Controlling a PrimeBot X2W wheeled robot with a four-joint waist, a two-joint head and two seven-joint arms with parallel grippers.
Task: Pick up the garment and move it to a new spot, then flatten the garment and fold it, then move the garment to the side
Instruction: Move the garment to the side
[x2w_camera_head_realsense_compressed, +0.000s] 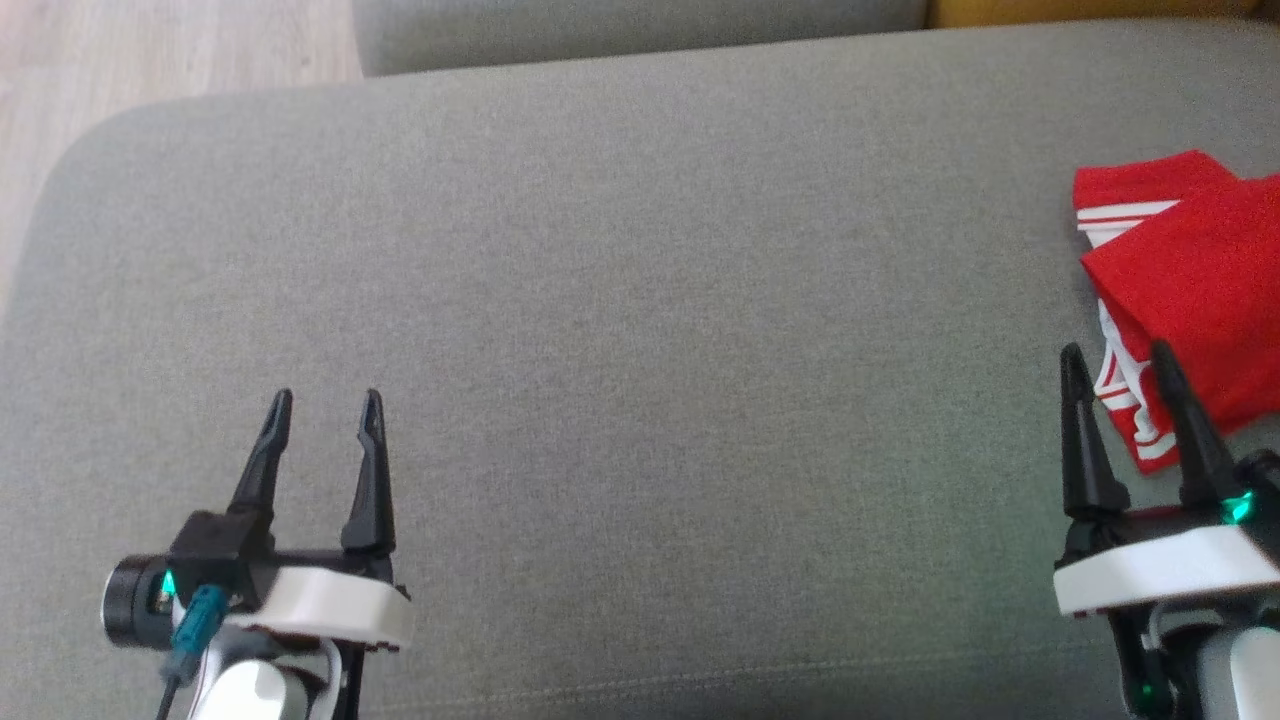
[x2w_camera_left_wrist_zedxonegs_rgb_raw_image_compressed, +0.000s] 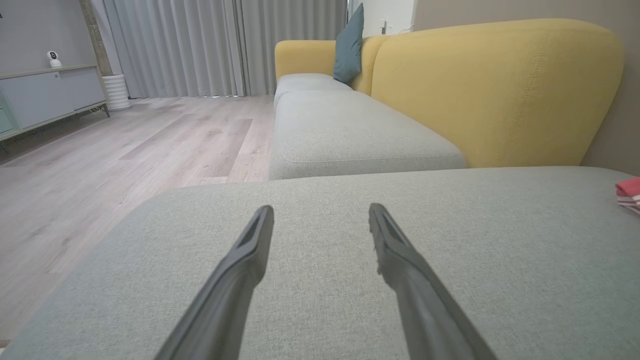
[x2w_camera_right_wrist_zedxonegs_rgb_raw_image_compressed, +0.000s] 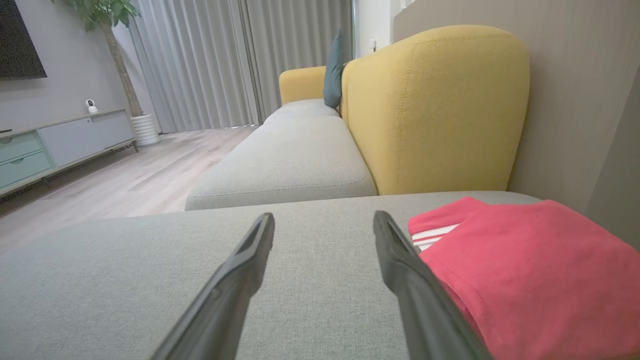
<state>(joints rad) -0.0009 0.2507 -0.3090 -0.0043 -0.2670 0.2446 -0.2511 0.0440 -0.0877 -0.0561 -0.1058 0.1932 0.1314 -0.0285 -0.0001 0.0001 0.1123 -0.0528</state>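
The pincer (x2w_camera_right_wrist_zedxonegs_rgb_raw_image_compressed: 324, 216) is seen with its two dark fingers spread wide above a grey seat (x2w_camera_right_wrist_zedxonegs_rgb_raw_image_compressed: 150, 280). A red garment (x2w_camera_right_wrist_zedxonegs_rgb_raw_image_compressed: 530, 270) with white stripes at one edge is laid folded on the seat, just beside the right-hand finger; whether the two touch cannot be told. A yellow backrest (x2w_camera_right_wrist_zedxonegs_rgb_raw_image_compressed: 435, 110) is set behind the garment, and a teal pillow (x2w_camera_right_wrist_zedxonegs_rgb_raw_image_compressed: 334, 70) is leaned further along the sofa. Grey curtains (x2w_camera_right_wrist_zedxonegs_rgb_raw_image_compressed: 200, 65) are hung at the far wall. A low cabinet (x2w_camera_right_wrist_zedxonegs_rgb_raw_image_compressed: 65, 145) and a potted plant (x2w_camera_right_wrist_zedxonegs_rgb_raw_image_compressed: 107, 15) are placed across the wooden floor (x2w_camera_right_wrist_zedxonegs_rgb_raw_image_compressed: 125, 175).
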